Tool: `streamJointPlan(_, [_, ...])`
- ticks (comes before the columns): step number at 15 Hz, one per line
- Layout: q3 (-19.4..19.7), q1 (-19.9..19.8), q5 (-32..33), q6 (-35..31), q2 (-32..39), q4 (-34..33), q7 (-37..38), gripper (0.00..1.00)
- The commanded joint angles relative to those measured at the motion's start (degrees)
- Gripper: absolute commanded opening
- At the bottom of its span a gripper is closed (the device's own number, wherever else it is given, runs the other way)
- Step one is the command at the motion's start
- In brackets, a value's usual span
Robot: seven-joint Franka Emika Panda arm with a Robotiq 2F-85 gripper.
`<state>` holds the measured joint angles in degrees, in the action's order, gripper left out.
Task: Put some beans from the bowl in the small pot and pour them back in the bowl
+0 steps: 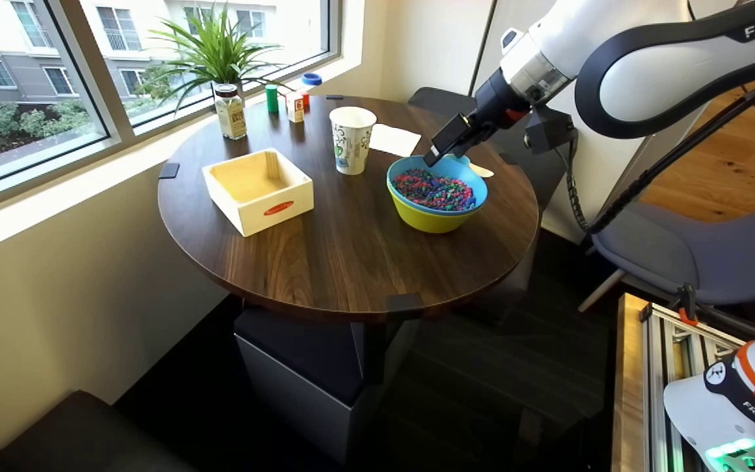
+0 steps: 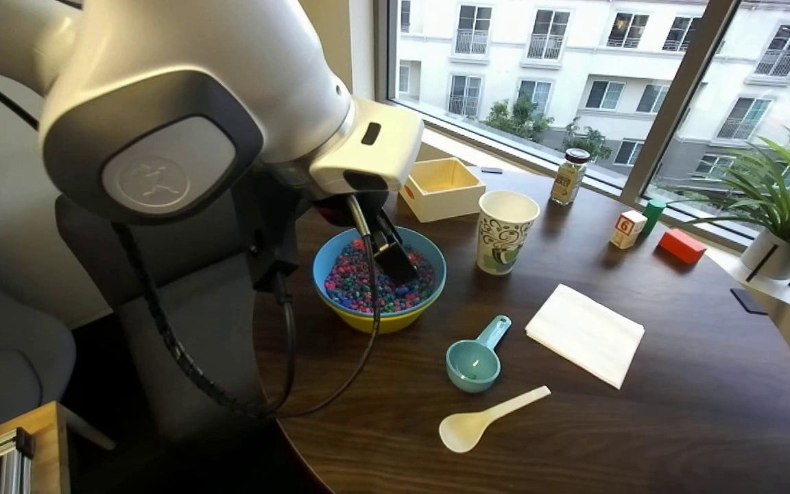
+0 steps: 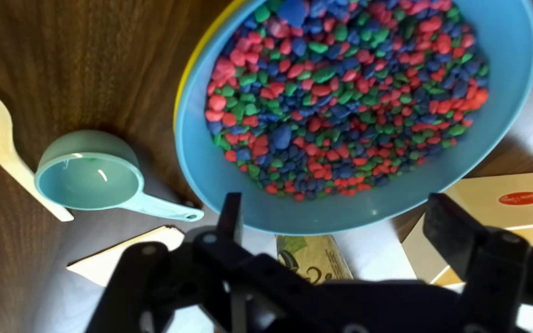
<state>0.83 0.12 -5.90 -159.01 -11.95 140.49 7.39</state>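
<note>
Beans [image 3: 336,115] are heaped in the bowl [image 3: 308,215], the gripper [image 3: 335,201] spread empty, the small pot [image 3: 88,185] seemingly near-empty; scooping and pouring are judged undone.

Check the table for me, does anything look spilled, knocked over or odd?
Nothing looks plainly spilled or knocked over: the beans lie inside the bowl and the paper cup stands upright. The one oddity is a faint green fleck inside the teal measuring cup, perhaps a stray bean, too small to tell.
</note>
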Motion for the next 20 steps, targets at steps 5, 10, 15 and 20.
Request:
streamJointPlan(5, [0.86,1.45,-4.56,0.15,3.53,-0.16,-6.39,0.93])
streamJointPlan(10, [0.67,1.27,-4.47,0.53,5.26,-0.53,-7.58,0.56])
streamJointPlan(15, [0.60,0.90,-4.03,0.53,6.40,-0.85,-8.05,0.21])
streamJointPlan(20, [0.49,0.72,-3.65,0.56,5.83,-1.43,-7.47,0.02])
